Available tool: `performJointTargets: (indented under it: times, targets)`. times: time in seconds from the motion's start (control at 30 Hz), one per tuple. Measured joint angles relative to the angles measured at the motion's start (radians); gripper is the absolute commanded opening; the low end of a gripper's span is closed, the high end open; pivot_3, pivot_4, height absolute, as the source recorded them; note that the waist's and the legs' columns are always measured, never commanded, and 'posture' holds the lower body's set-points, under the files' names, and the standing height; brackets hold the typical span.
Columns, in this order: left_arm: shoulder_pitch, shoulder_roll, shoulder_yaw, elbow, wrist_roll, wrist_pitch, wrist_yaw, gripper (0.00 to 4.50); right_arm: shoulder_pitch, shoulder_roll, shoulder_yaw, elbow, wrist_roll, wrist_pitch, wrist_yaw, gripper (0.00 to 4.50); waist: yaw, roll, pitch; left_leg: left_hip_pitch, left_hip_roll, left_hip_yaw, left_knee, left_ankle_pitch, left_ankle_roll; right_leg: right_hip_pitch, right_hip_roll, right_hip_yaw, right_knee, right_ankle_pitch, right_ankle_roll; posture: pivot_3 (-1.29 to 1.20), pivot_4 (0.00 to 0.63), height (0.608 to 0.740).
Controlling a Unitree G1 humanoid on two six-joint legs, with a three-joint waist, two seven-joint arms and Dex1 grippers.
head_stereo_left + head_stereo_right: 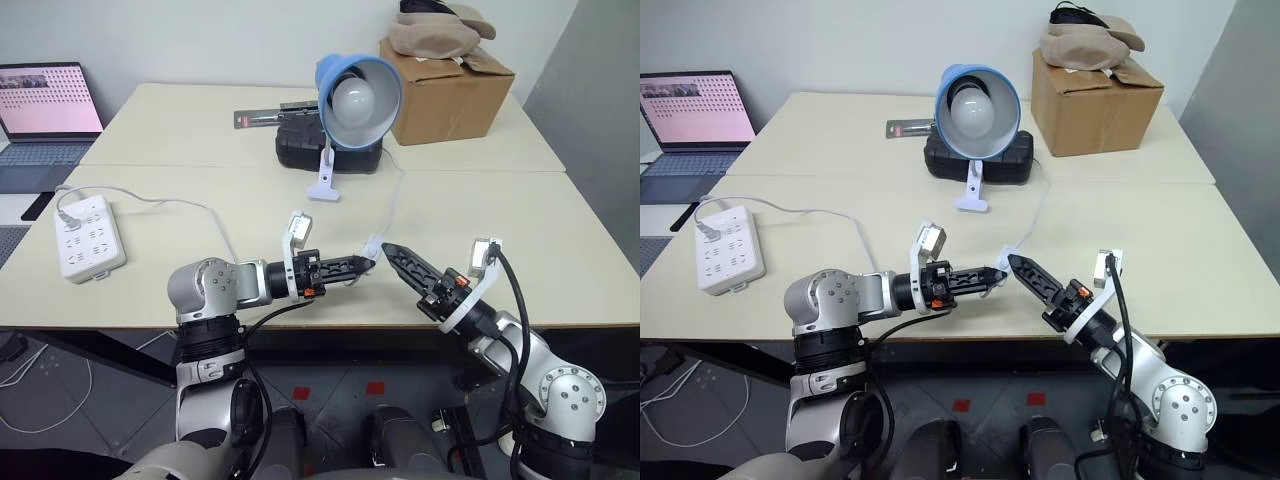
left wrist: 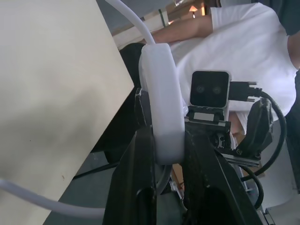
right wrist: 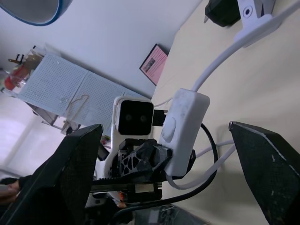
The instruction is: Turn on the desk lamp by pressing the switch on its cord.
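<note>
Switch [image 2: 161,112] is clamped in the left hand [image 1: 362,266], lifted just off the bench [image 1: 200,130] at its near edge. The right hand [image 1: 400,262] sits spread wide right beside it, grasping nothing. Cord [image 1: 393,205] trails back to the desk lamp [image 1: 355,95], unlit.

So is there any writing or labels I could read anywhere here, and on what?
None can be read.
Laptop screen: rows of pink and dark marks, too small to read.
Flat black and red packet behind the lamp: print too small to read.
Cardboard box: no print visible.
Power strip: sockets, no readable marking.
</note>
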Motion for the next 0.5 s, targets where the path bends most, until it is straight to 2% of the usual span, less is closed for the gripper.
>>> performJointTargets:
  times: [0.17, 0.33, 0.5]
  targets:
    - [0.009, 0.012, -0.003, -0.018, -0.113, 0.0, 0.068, 0.39, -0.032, -0.063, 0.037, 0.047, 0.087, -0.021, -0.027, 4.5, 0.0, 0.0, 0.0, 0.0, 0.0, 0.0, -0.002, 0.0, 0.0, 0.002, -0.001, 0.0, -0.004, 0.0, -0.001, 0.0, 0.15, 0.74]
    - [0.022, 0.079, -0.033, -0.017, -0.249, 0.0, 0.12, 0.39, -0.084, -0.153, 0.102, 0.097, 0.141, -0.014, -0.014, 4.5, 0.001, 0.0, 0.0, -0.001, 0.0, 0.0, -0.004, 0.0, 0.0, 0.002, -0.001, 0.0, -0.009, 0.0, -0.001, 0.0, 0.15, 0.74]
    - [0.025, 0.111, -0.054, -0.013, -0.316, 0.0, 0.16, 0.39, -0.102, -0.202, 0.141, 0.122, 0.17, -0.005, 0.006, 4.5, 0.008, 0.0, 0.0, -0.001, 0.0, 0.001, -0.005, -0.001, 0.0, 0.002, -0.001, 0.0, -0.012, 0.0, 0.001, 0.0, 0.15, 0.74]
